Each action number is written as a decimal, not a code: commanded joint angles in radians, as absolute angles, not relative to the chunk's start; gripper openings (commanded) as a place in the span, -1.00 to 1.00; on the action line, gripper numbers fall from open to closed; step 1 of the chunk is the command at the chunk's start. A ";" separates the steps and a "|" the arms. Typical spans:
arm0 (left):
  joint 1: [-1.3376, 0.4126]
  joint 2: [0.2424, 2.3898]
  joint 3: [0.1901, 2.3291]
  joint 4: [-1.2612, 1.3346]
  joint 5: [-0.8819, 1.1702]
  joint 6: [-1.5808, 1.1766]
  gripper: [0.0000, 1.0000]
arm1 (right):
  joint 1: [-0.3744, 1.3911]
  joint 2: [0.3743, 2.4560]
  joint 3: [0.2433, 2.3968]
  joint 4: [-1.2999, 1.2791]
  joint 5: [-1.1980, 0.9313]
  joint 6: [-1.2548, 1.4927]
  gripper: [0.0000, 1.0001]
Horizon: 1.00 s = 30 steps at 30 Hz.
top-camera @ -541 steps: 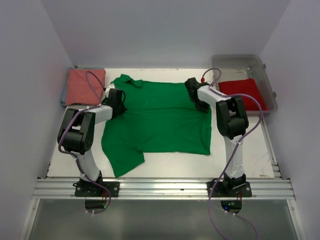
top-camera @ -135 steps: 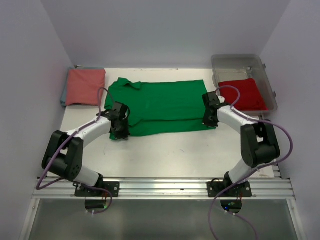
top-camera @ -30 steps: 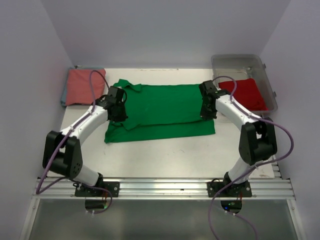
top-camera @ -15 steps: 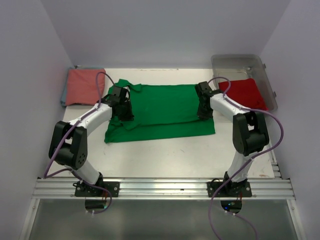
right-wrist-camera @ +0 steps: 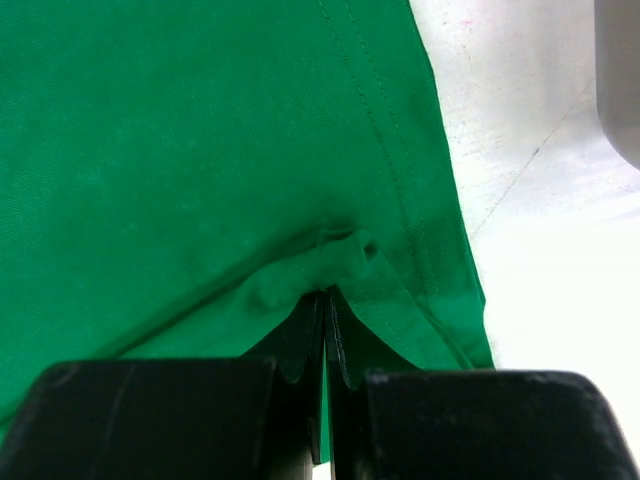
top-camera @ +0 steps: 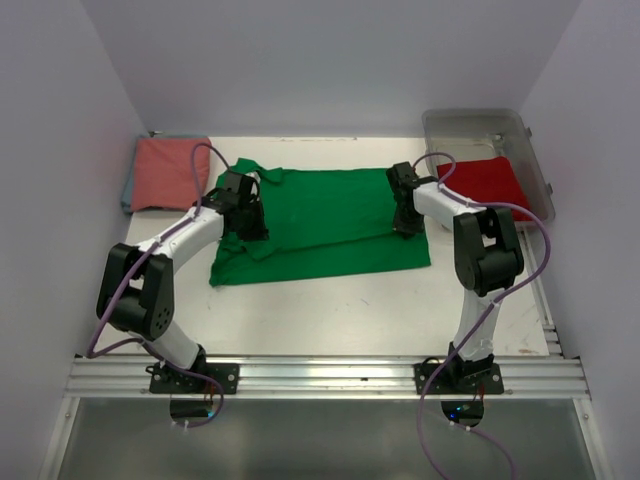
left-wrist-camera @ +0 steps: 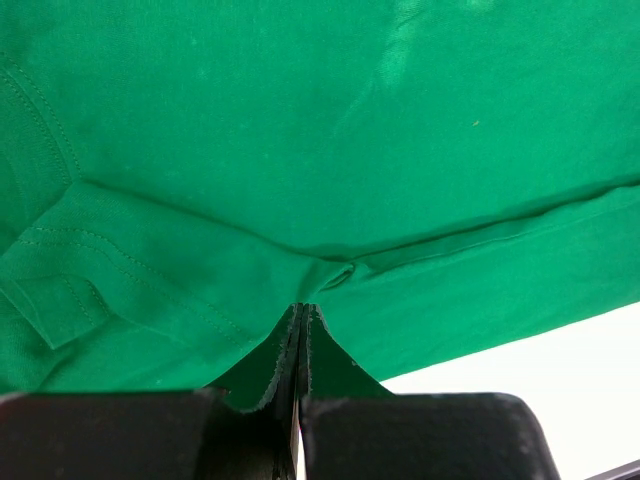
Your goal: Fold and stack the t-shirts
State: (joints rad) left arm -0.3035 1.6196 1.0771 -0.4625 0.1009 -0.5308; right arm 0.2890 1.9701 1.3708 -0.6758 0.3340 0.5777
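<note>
The green t-shirt (top-camera: 330, 210) lies folded lengthwise into a wide band across the middle of the table, collar at the left. My left gripper (top-camera: 246, 222) is over its collar end, and in the left wrist view the left gripper (left-wrist-camera: 302, 308) is shut, with its tips empty above the green cloth (left-wrist-camera: 330, 130). My right gripper (top-camera: 405, 220) is at the shirt's right end; in the right wrist view the right gripper (right-wrist-camera: 326, 292) is shut on a bunched fold of the same cloth (right-wrist-camera: 180, 140). A folded salmon-pink t-shirt (top-camera: 168, 172) lies at the back left. A red t-shirt (top-camera: 490, 185) lies in a bin.
The clear plastic bin (top-camera: 475, 122) stands at the back right; its corner (right-wrist-camera: 620, 80) shows in the right wrist view. White tabletop (top-camera: 340, 310) lies in front of the shirt. Purple-grey walls close in the left, back and right sides. A metal rail (top-camera: 330, 378) carries the arm bases.
Both grippers have shifted slightly inward along the shirt's ends. They stay shut throughout, and the green shirt keeps the same folded outline.
</note>
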 commanded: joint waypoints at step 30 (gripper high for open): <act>-0.302 1.588 0.882 -0.312 -0.031 -0.643 -0.77 | 0.287 1.827 1.258 -0.586 0.308 0.541 -1.00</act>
State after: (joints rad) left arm -0.3035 1.6138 0.8940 -0.3977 -0.0551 -0.6273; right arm 0.2878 1.8217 1.2594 -0.6109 0.3187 0.5549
